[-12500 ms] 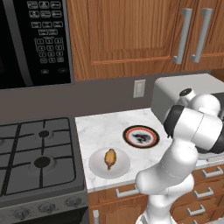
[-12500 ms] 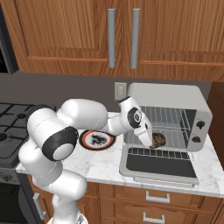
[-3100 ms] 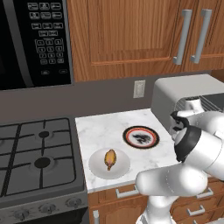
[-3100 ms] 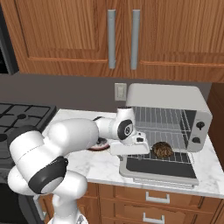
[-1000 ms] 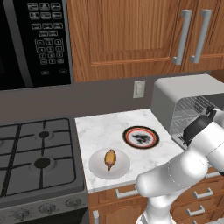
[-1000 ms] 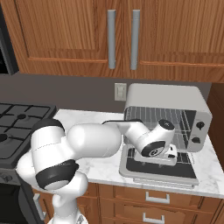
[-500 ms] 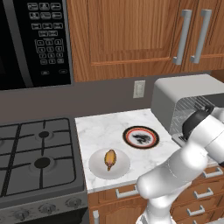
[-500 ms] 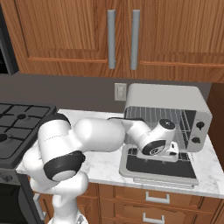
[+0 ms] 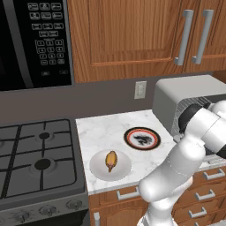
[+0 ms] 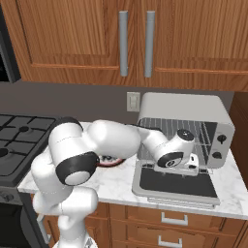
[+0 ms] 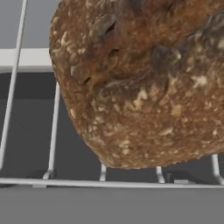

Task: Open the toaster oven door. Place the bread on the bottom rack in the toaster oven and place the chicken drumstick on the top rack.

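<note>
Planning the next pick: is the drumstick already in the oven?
No, the drumstick lies on a white plate on the counter.

You're right up on the bread (image 11: 144,83) here, a dark brown, rough, crumbly chunk sitting on a thin silver wire rack (image 11: 52,131). Below the wires you've got a flat dark grey surface (image 11: 26,135).

Bread (image 11: 144,83) on wire rack (image 11: 52,131); drumstick (image 9: 111,160) on counter.
</note>
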### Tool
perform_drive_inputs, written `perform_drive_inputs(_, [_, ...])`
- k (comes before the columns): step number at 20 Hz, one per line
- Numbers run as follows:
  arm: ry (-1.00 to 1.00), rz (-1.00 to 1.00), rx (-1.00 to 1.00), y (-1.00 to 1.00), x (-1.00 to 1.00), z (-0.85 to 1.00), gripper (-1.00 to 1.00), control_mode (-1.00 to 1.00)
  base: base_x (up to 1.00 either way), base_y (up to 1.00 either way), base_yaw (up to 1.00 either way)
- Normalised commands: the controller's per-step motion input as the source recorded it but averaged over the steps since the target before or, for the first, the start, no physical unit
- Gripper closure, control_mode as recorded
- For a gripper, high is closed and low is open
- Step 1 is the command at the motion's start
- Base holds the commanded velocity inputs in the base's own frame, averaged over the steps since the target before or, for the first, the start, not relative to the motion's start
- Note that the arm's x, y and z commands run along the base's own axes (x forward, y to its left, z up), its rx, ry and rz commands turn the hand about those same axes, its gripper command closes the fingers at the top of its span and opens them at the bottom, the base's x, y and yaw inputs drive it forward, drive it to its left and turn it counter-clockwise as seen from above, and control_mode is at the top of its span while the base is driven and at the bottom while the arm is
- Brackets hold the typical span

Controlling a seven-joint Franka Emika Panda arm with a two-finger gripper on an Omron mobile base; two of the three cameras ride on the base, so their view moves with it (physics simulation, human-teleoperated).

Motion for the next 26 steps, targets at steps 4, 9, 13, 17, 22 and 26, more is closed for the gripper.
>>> perform_drive_inputs(4, [0.0, -0.09, 0.08, 0.0, 0.35, 0.0, -1.0, -1.0, 0.0, 0.0, 0.0])
perform_drive_inputs(9, [-0.02, -0.09, 0.17, 0.0, 0.14, -0.02, -1.0, -1.0, 0.0, 0.0, 0.0])
perform_drive_inputs(13, [-0.03, -0.07, 0.16, 0.0, 0.24, 0.0, -1.0, -1.0, 0.0, 0.0, 0.0])
perform_drive_inputs(17, [-0.03, -0.05, 0.1, 0.01, 0.33, -0.03, -1.0, -1.0, 0.0, 0.0, 0.0])
perform_drive_inputs(22, [-0.05, -0.03, 0.02, 0.11, 0.32, -0.15, -1.0, -1.0, 0.0, 0.0, 0.0])
perform_drive_inputs(26, [-0.09, -0.01, 0.0, 0.17, 0.32, -0.13, -1.0, -1.0, 0.0, 0.0, 0.0])
